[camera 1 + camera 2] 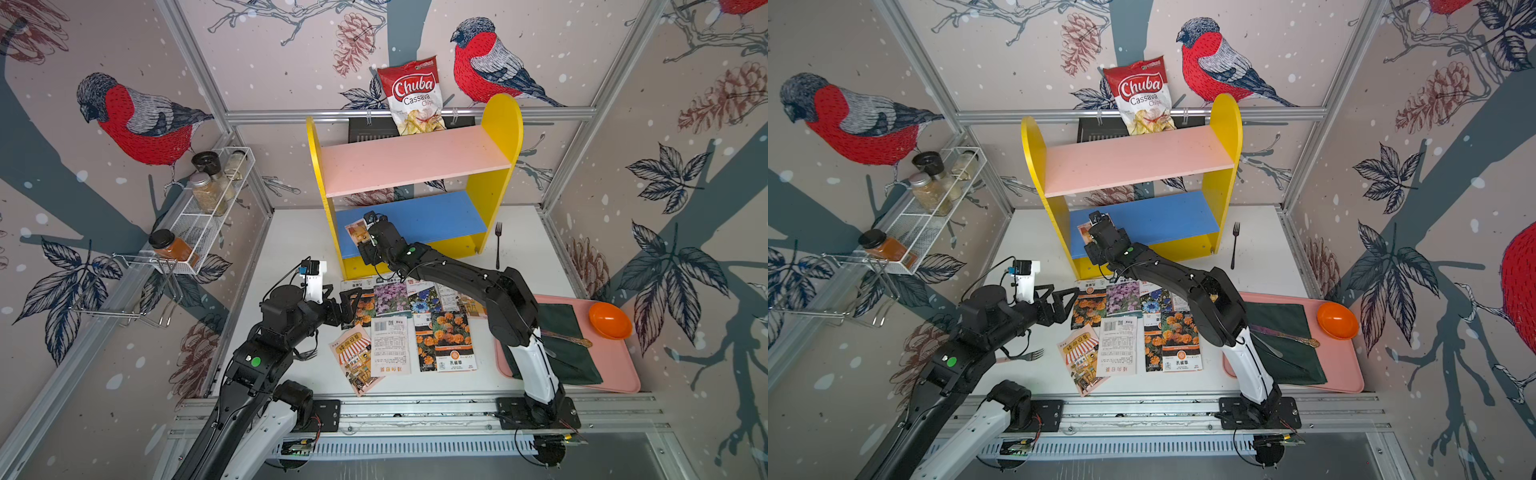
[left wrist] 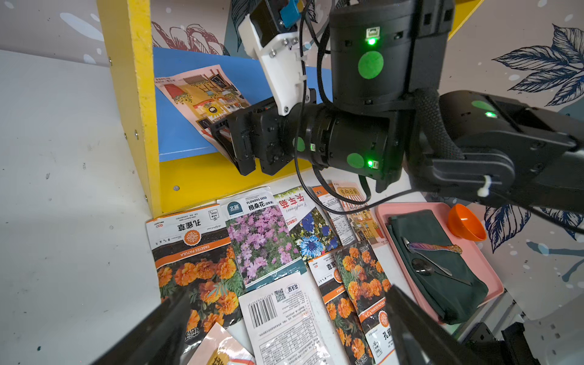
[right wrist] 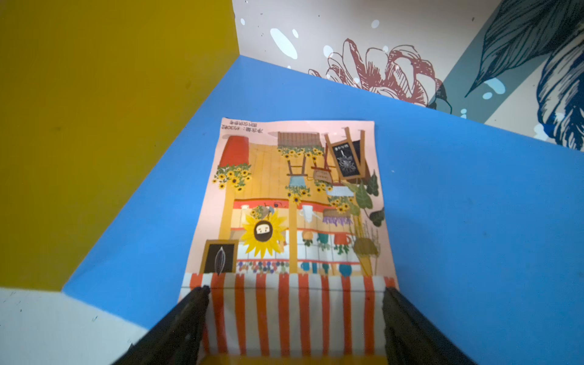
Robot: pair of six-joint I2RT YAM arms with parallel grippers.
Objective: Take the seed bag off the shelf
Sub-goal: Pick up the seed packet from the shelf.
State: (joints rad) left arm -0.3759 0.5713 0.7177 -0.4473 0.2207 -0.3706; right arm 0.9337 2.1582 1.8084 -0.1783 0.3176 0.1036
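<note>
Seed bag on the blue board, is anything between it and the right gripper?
Nothing. In the right wrist view the seed bag's striped end lies between the right gripper's open fingers, over the shelf's blue board.

Both top views look steeply down from high in front of the shelf (image 1: 415, 162), covering the whole tabletop (image 1: 1266, 257). The left wrist camera faces the shelf's front from nearby, low. The right wrist camera looks closely along its blue lower board (image 3: 442, 205), seen in every view.
</note>
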